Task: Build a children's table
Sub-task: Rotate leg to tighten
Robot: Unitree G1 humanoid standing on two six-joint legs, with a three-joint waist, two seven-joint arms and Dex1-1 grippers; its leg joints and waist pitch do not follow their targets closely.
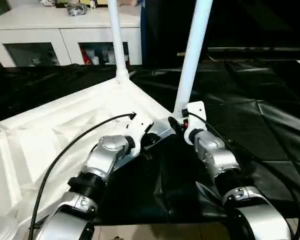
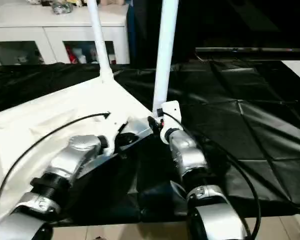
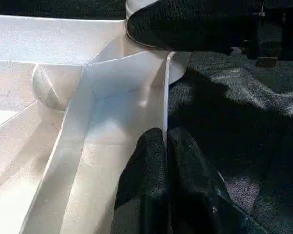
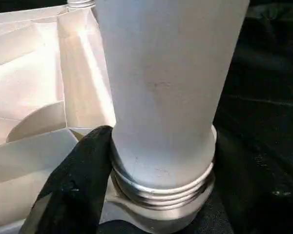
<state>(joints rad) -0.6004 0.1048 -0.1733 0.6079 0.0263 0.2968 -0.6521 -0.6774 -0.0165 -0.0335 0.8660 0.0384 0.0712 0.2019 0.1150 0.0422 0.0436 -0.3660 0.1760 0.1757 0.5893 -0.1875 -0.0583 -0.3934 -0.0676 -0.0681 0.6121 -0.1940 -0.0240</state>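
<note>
White plastic children's table is laid upside down on black sheeting, 2 legs upright. Its rim is pinched by the left gripper; the nearer leg is clasped at its base by the right gripper.

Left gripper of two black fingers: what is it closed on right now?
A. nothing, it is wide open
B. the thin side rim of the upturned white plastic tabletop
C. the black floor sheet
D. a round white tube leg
B: in the left wrist view the left gripper has its black fingers pinched on the thin white rim of the upturned tabletop.
</note>
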